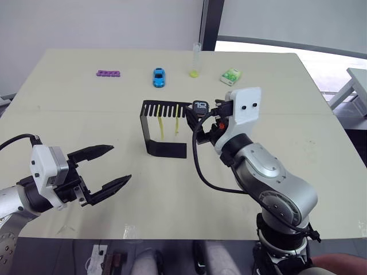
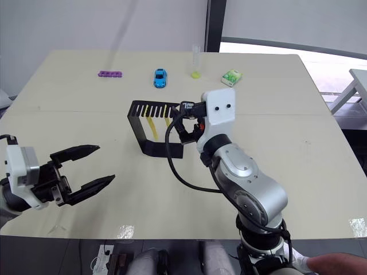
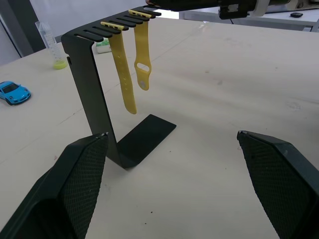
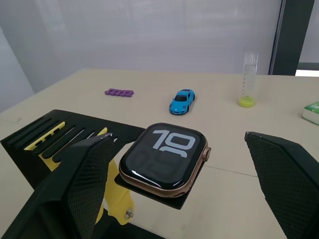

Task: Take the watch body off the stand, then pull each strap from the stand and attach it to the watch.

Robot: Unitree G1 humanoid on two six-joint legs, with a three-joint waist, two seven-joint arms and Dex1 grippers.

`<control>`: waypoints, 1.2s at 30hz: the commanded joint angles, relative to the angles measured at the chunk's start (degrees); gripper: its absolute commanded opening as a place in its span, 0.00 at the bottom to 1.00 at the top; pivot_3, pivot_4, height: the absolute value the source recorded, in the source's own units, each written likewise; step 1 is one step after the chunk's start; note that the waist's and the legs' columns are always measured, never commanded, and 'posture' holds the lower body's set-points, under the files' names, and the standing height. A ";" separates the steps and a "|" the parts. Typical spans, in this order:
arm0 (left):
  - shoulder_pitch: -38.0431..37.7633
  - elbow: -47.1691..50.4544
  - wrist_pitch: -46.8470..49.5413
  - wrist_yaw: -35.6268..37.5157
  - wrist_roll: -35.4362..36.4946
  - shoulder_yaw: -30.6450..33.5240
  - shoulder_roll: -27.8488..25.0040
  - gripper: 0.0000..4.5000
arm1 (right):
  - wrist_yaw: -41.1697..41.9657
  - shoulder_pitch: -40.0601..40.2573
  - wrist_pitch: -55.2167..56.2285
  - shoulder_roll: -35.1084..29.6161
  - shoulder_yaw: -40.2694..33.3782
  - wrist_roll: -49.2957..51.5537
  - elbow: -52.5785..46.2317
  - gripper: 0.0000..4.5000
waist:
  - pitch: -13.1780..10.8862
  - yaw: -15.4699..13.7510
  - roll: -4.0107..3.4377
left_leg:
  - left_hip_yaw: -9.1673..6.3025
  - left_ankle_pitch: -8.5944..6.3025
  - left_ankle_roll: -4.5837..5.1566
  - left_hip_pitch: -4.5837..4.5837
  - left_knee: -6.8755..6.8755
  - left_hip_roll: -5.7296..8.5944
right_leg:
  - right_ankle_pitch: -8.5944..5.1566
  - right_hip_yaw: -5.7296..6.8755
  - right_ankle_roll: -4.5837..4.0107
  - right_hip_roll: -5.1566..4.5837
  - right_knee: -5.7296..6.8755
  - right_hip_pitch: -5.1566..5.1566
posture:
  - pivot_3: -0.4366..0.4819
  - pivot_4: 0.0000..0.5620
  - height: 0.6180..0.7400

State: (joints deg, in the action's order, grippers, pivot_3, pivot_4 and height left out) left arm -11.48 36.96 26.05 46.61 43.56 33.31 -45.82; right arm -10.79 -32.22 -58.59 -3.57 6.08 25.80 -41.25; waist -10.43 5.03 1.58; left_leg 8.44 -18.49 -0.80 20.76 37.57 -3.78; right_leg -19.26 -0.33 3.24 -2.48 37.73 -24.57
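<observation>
The black stand [image 1: 164, 149] is at the table's middle. The watch body [image 4: 164, 157], black with white digits, lies on the right end of its slotted top plate. Two yellow straps [image 3: 122, 74] [image 3: 141, 59] hang from the slots. My right gripper [image 4: 177, 134] is open at the watch body, one finger on each side, with a gap to the case on both sides. My left gripper [image 1: 120, 163] is open and holds nothing, well above the table to the front left of the stand, pointing toward it.
Along the far side of the table lie a purple piece [image 1: 108, 73], a blue toy car [image 1: 158, 77], a clear tube with a yellow bottom [image 1: 195, 60] and a green-white packet [image 1: 231, 76]. A white table [image 1: 358, 86] stands off to the right.
</observation>
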 commanded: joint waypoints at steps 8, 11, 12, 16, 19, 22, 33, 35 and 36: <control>-0.23 1.29 -1.53 -0.46 0.19 1.11 0.55 0.99 | 2.07 -1.68 1.79 1.17 -0.04 -2.11 -0.34 1.00 | 0.00 0.02 0.00 | 0.00 0.00 0.00 0.02 -0.01 0.00 | 0.00 0.00 0.00 0.00 -0.01 -0.01 | 0.48 0.27 1.00; -0.45 1.60 -1.40 -0.70 0.25 1.27 0.60 0.99 | 2.47 -1.87 2.15 1.48 -0.10 -2.49 -0.18 1.00 | 0.00 0.02 0.00 | -0.01 0.00 0.00 0.02 -0.01 0.00 | 0.00 0.01 0.00 0.00 -0.01 -0.01 | 0.48 0.27 1.00; -0.58 1.75 -1.31 -0.81 0.31 1.32 0.61 0.99 | 2.62 -1.94 2.34 1.59 -0.10 -2.62 -0.09 1.00 | 0.00 0.02 0.00 | -0.01 0.00 0.00 0.02 -0.01 0.00 | 0.00 0.01 0.00 0.00 -0.01 -0.02 | 0.48 0.27 1.00; -1.01 2.15 -1.18 -1.14 0.38 1.45 0.64 0.99 | 3.01 -1.89 2.65 1.95 -0.08 -2.96 0.12 1.00 | 0.00 0.02 0.00 | -0.01 0.00 0.00 0.03 -0.01 0.00 | 0.00 0.00 0.00 0.00 -0.01 -0.02 | 0.48 0.27 1.00; -1.14 2.25 -1.20 -1.35 0.31 1.46 0.64 0.99 | 3.19 -1.75 2.70 2.26 -0.03 -3.18 0.30 1.00 | 0.00 0.02 0.00 | -0.01 0.00 0.00 0.03 -0.01 0.00 | 0.00 0.01 0.00 0.00 -0.01 -0.03 | 0.48 0.27 1.00; -1.19 2.29 -1.27 -1.51 0.19 1.47 0.69 0.99 | 3.50 -1.59 2.76 2.58 0.04 -3.45 0.48 1.00 | 0.00 0.02 0.00 | -0.01 0.00 0.00 0.04 -0.01 0.00 | 0.00 0.01 0.00 0.00 -0.01 -0.03 | 0.48 0.27 1.00; -1.76 2.34 -1.43 -1.88 0.24 1.60 0.79 1.00 | 4.84 -1.10 3.11 2.93 0.24 -3.97 0.50 0.42 | 0.00 0.03 0.00 | -0.02 0.00 0.00 0.12 0.00 0.00 | 0.00 0.02 0.00 0.00 -0.01 -0.09 | 0.48 0.27 1.00; -1.82 2.33 -1.46 -1.89 0.26 1.64 0.80 1.00 | 5.06 -1.05 3.25 2.88 0.27 -3.98 0.46 0.42 | 0.00 0.04 0.00 | -0.03 0.00 0.00 0.18 0.01 0.00 | 0.00 0.03 0.00 0.00 -0.01 -0.15 | 0.48 0.27 1.00; -1.85 2.31 -1.47 -1.90 0.27 1.64 0.81 1.00 | 5.15 -1.06 3.28 2.86 0.29 -3.97 0.44 0.42 | 0.00 0.04 0.00 | -0.03 0.00 0.00 0.22 0.01 0.00 | 0.00 0.03 0.00 0.00 0.00 -0.19 | 0.48 0.27 1.00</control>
State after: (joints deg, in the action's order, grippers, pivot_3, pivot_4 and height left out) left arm -13.07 37.57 25.43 44.99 43.48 33.31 -45.43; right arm -6.75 -33.07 -56.51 -1.13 6.29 21.96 -39.38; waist -10.43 5.07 1.58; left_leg 8.41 -18.48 -0.79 21.04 37.60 -3.78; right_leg -19.26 -0.30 3.23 -2.48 37.73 -24.81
